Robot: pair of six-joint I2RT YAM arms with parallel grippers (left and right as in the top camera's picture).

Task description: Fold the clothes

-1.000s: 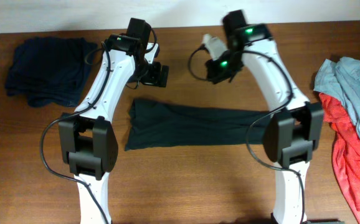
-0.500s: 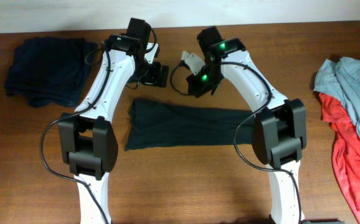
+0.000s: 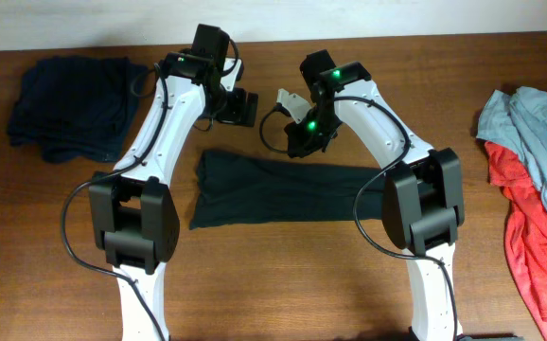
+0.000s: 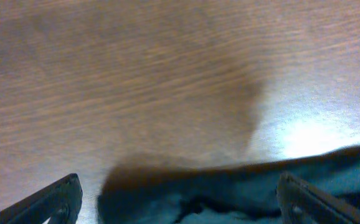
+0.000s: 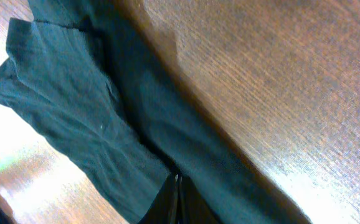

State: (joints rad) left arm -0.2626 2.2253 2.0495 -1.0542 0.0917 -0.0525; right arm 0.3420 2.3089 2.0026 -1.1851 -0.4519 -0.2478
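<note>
A dark green garment lies flat on the wooden table as a long folded strip. My left gripper is open and empty, hovering behind the strip's left end. In the left wrist view its fingers are wide apart, with the cloth edge between them lower down. My right gripper is shut and sits just above the strip's far edge near the middle. In the right wrist view its closed fingertips point at the green cloth. I cannot see any cloth held between them.
A folded dark navy pile lies at the back left. A heap of light blue and red clothes lies at the right edge.
My right arm has swung left and down from the back of the table to the garment's far edge. My left gripper has shifted slightly back.
</note>
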